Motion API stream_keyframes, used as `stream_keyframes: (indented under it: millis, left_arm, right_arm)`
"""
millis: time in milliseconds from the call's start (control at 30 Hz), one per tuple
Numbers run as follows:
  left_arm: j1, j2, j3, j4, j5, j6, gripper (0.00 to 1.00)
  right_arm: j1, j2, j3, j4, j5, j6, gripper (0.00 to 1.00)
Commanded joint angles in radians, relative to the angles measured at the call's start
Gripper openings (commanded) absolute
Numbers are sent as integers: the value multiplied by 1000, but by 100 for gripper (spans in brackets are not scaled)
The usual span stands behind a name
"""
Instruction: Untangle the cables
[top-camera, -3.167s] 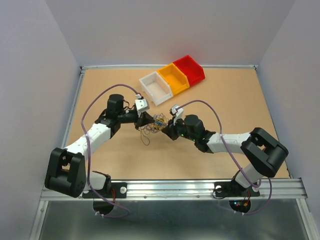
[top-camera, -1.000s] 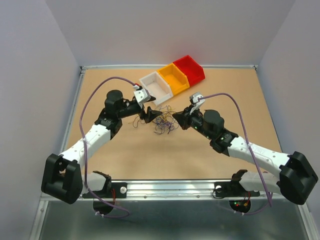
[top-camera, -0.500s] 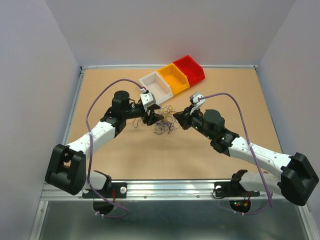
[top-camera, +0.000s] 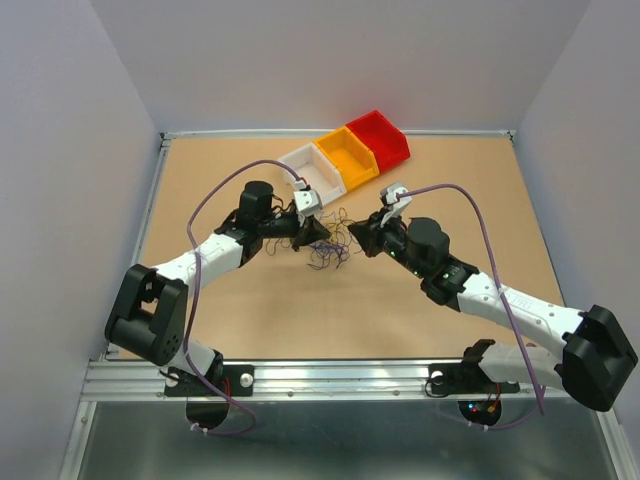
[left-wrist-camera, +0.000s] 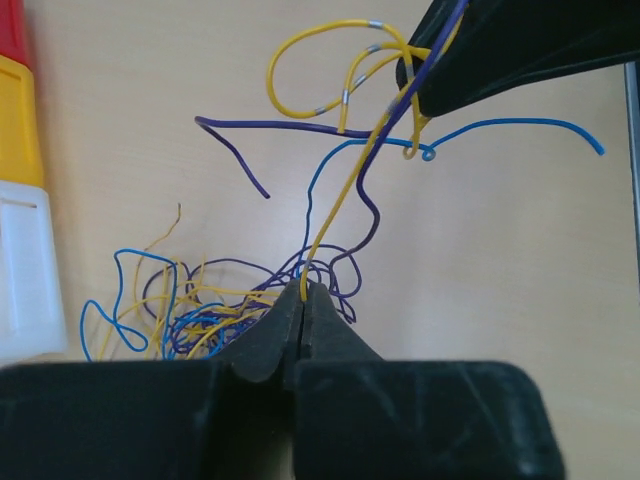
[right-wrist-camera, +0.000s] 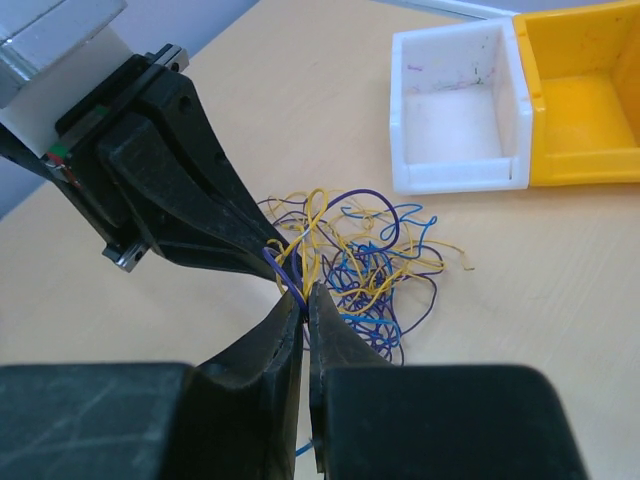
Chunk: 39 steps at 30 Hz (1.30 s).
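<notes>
Noted left claw (left-wrist-camera: 303, 292) clamped on one yellow strand, right claw (right-wrist-camera: 303, 300) clamped on yellow and purple strands, cables (top-camera: 335, 247) heaped on table (top-camera: 250, 310) between them. Could cinch the knot or drag the whole heap if pulled apart hard.

White left arm (top-camera: 195, 262) and right arm (top-camera: 520, 310), black joints
Each trails a lilac cable (top-camera: 440, 187); left claw (left-wrist-camera: 303, 292) and right claw (right-wrist-camera: 305, 297) matte black; red wires by the rail (top-camera: 340, 378).
</notes>
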Motion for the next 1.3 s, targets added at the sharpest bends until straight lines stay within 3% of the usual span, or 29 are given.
stream_keyframes:
  millis: [0,100,133,200,300,467,667,1067,1167,1267]
  left_arm:
    - [-7,-2,63,1,-6,-1,0]
    - [-5,-21,64,11,-63,-22,0]
    - [-4,-27,64,10,-75,-24,0]
    - [-4,-54,64,4,-86,-28,0]
    - [-5,-85,66,2,-89,-45,0]
    - [-4,-107,67,1,-90,-71,0]
    - [-5,-118,64,-1,-104,-82,0]
    - [-4,-104,49,53,-327,-146,0]
    - [-1,-95,52,59,-365,-159,0]
    - [12,-82,57,59,-376,-166,0]
  right_arm:
    - [2,-7,62,32,34,-21,6]
    - [0,-16,25,35,68,-24,26]
    - [2,-24,-8,39,76,-23,46]
    - [0,-35,-42,58,105,-17,62]
    - [0,-53,-91,70,123,0,70]
    - [0,-35,-125,93,84,31,71]
    - [0,59,-104,136,44,55,62]
    - [0,93,-97,170,-18,86,59]
    - [0,102,-90,145,-19,84,62]
    - [0,91,-107,124,4,103,71]
